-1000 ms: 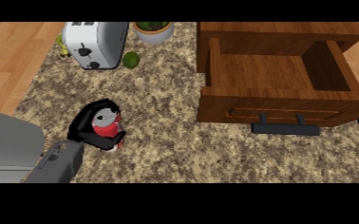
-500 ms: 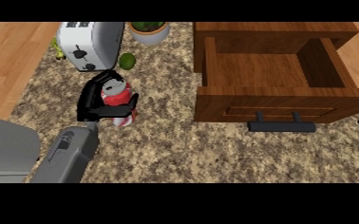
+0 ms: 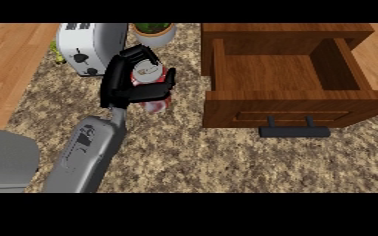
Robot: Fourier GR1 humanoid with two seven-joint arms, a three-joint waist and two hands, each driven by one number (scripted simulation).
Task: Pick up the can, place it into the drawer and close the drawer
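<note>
i see my left hand (image 3: 127, 87) curled round the red can (image 3: 148, 80), the open wooden drawer (image 3: 284, 107) at its three o'clock, well apart.

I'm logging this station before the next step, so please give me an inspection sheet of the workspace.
Surface: speckled stone counter, wood floor at left.
Job's things: red can held above the counter; wooden drawer open, nothing seen inside, black handle at front.
Clutter: white toaster, potted plant.
Hands: left hand curled round the can; right hand not in view.
Cables: nothing seen.
Surroundings: grey object at lower left.
</note>
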